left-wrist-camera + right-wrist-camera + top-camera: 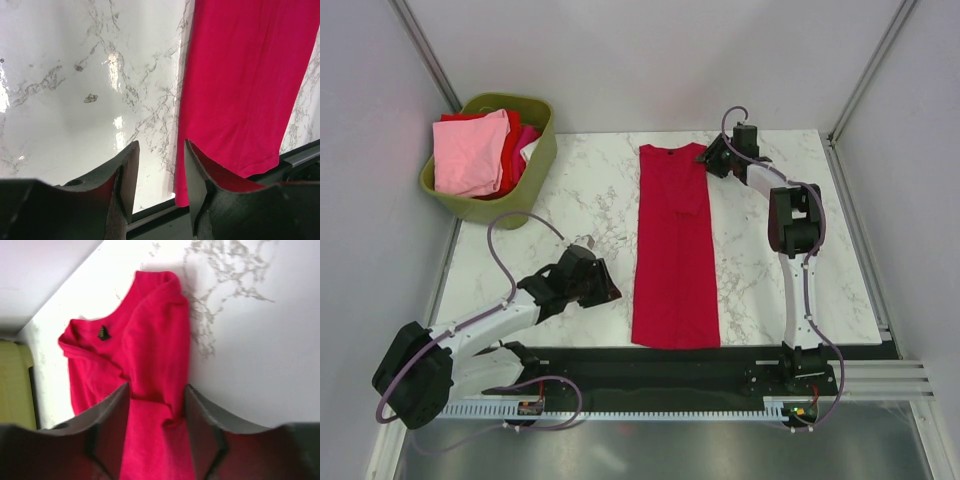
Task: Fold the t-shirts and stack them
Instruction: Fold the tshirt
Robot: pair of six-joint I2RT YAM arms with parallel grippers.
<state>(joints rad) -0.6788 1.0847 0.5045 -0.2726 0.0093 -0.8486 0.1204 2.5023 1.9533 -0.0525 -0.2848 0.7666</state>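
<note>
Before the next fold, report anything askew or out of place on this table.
The crimson shirt lies as a straight strip, but its collar end is bunched and creased where the right gripper straddles it, jaws open. The pink shirt sits heaped, unfolded, in the basket. Nothing looks spilled or damaged.

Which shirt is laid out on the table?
The crimson red t-shirt, lying as a long strip; the light pink shirt and others are heaped in the olive basket.
</note>
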